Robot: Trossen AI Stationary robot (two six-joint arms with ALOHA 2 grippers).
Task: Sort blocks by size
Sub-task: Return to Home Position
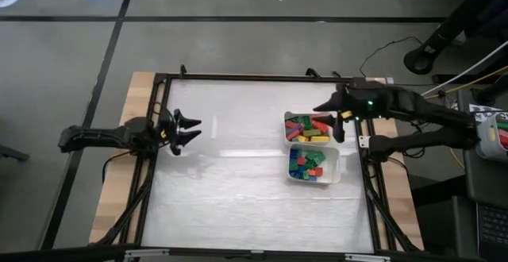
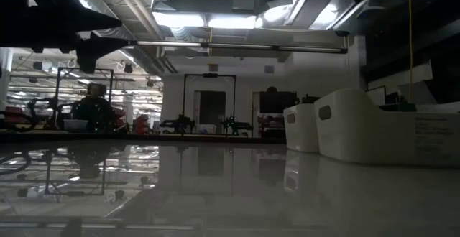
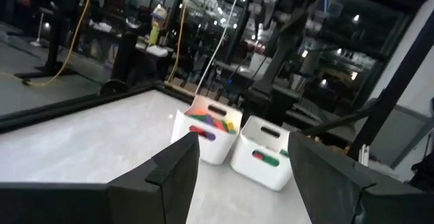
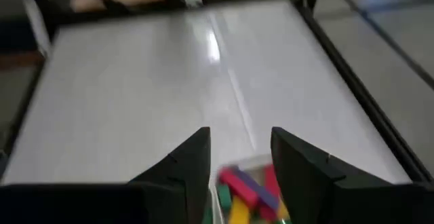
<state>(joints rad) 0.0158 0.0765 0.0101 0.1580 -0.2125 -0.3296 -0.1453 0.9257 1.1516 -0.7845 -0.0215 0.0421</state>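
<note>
The near tray sits on the right side of the bench and holds short blocks in blue, green and red. Just beyond it, the far tray holds long bars in red, yellow, green and orange. The right claw hangs over that far tray's right end, released and grasping nothing. Well apart from it, by the bench's left side, the left claw hovers, also released and empty.

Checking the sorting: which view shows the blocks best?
The high view: it looks down on the blocks in both bins. Low view shows only bin walls; the wrist views catch a few blocks each.
</note>
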